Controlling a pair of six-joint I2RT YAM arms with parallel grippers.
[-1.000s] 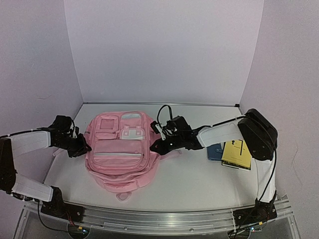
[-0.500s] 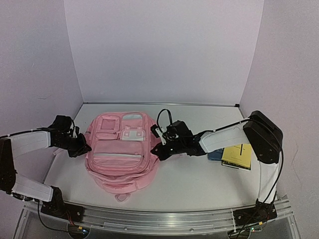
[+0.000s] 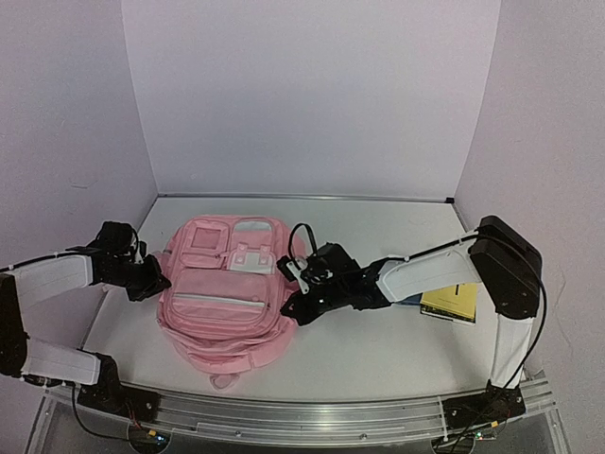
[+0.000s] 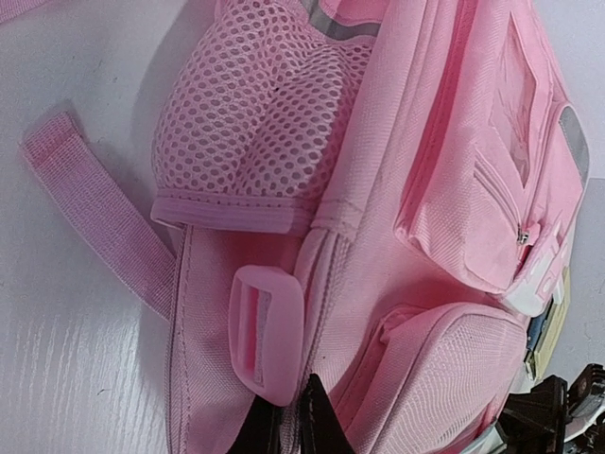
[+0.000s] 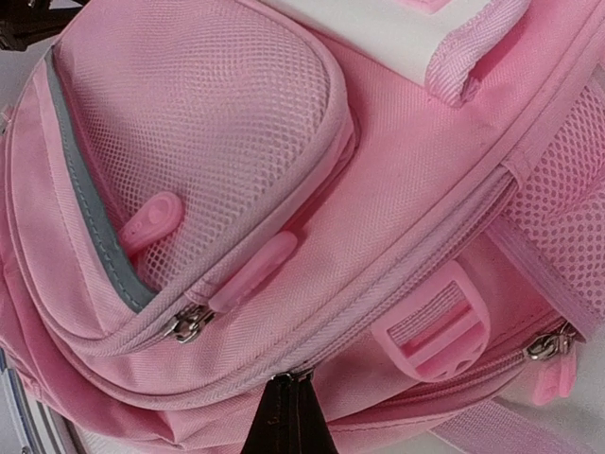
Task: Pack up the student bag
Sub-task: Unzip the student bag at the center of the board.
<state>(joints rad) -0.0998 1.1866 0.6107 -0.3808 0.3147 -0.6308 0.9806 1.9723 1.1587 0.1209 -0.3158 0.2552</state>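
My left pincer (image 4: 288,427) and right pincer (image 5: 291,416) each sit nipped shut on the zip seam (image 5: 406,270) of the student bag (image 3: 227,293), flat on the surface (image 3: 378,350); I should pull gently, keeping the fabric taut.

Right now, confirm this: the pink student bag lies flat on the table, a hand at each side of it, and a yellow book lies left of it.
Not quite: the yellow book lies right of the student bag, past the right hand, as the top external view shows. The rest holds.
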